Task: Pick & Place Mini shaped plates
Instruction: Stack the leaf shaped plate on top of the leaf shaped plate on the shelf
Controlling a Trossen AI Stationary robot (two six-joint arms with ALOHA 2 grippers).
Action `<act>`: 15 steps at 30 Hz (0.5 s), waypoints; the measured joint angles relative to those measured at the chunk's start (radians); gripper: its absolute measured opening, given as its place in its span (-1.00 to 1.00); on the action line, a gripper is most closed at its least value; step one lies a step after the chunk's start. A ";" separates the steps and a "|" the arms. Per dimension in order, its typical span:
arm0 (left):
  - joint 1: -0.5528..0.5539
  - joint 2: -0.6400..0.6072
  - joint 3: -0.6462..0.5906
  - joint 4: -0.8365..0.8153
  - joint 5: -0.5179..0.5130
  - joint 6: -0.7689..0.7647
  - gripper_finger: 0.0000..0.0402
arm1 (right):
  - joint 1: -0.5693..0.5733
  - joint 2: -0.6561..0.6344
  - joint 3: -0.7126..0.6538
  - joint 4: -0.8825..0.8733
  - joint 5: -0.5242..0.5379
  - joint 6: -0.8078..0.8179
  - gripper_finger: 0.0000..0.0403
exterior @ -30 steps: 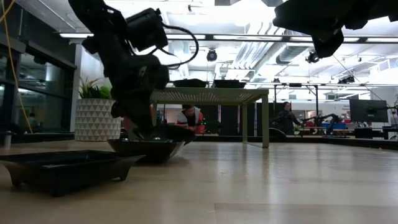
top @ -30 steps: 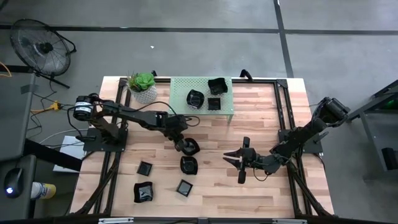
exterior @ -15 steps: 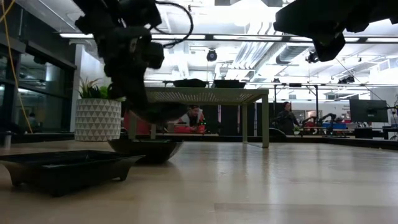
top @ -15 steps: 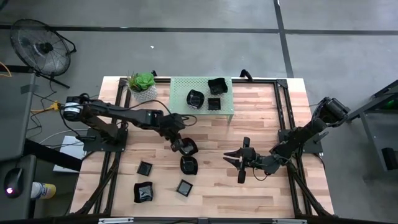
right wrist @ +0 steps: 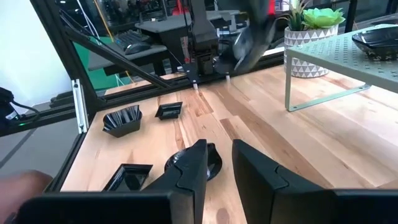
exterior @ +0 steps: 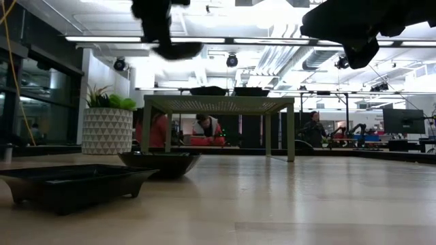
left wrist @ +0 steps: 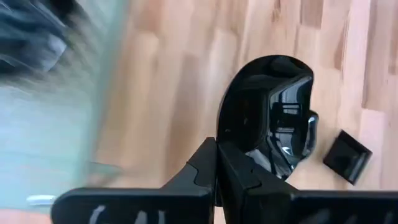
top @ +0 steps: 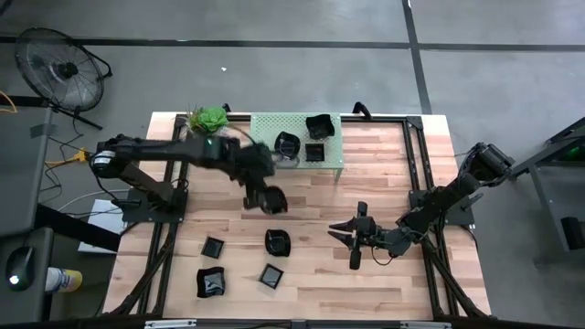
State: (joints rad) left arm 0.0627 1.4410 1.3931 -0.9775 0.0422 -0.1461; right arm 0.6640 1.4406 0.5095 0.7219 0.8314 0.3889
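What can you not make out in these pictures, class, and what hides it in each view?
- Left gripper, shut on a plate: far rim, hidden below it, left wrist view.
- Same gripper, low view: cut off by top edge.
- Shelf plates' shapes: too small, high view.
- Right gripper: empty, waiting.

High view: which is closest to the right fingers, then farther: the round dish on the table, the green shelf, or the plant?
From the right gripper:
1. Round dish, on the table, to its left.
2. Green shelf, at the table's far edge.
3. Plant, at the shelf's left end.
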 joint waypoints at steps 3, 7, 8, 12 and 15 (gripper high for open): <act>0.053 0.000 0.135 -0.064 0.000 0.085 -1.00 | 0.000 0.000 0.000 0.000 0.000 -0.001 -0.65; 0.148 -0.001 0.263 -0.092 0.021 0.087 -1.00 | 0.000 0.000 0.000 0.000 0.000 -0.002 -0.65; 0.172 -0.001 0.279 -0.092 0.019 0.066 -1.00 | 0.000 0.000 0.000 0.000 0.000 -0.002 -0.65; 0.250 0.000 0.287 -0.060 -0.022 -0.098 -1.00 | 0.000 0.000 0.000 0.000 0.000 -0.001 -0.65; 0.277 0.000 0.263 -0.015 -0.076 -0.186 -1.00 | 0.000 0.000 0.000 0.000 0.000 0.019 -0.65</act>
State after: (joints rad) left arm 0.3402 1.4406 1.6561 -0.9929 -0.0341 -0.3324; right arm 0.6639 1.4406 0.5095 0.7219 0.8314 0.4077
